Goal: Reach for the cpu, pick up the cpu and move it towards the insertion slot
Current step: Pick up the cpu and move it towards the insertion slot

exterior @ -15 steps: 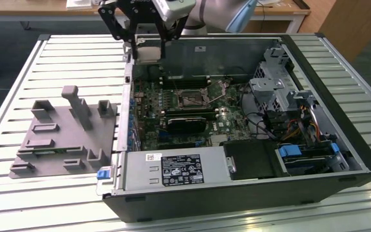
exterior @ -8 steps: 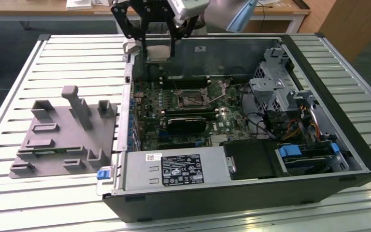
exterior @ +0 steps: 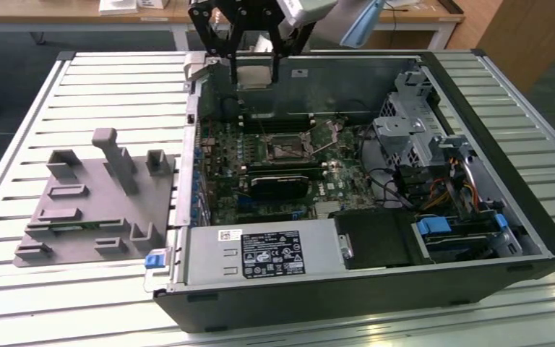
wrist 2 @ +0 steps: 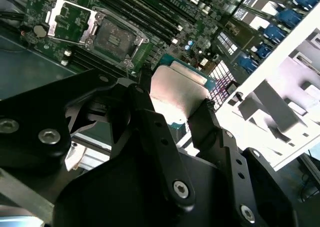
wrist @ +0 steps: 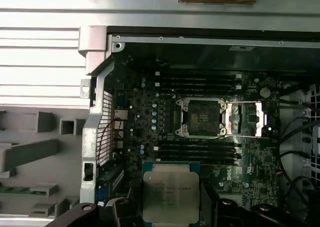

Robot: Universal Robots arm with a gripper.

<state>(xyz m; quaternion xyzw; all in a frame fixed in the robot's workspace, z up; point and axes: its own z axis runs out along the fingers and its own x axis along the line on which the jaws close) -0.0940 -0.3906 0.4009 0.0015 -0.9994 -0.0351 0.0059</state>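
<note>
The cpu [wrist: 170, 196] sits clamped between the black fingers [wrist 2: 150, 132] of the gripper [wrist 2: 175, 104] — held above the open computer case [exterior: 509, 217], the insertion slot [wrist: 201, 118] uncovered below.

Cpu [wrist: 170, 196]: brushed silver-grey metal lid, dull sheen, on a green board edge. Insertion slot [wrist: 202, 118]: dark matt socket in a bright metal frame. Gripper [wrist 2: 172, 118]: black matt fingers [wrist 2: 150, 132] with shiny screws; fixture plate [exterior: 89, 210]: matt grey plastic.
</note>
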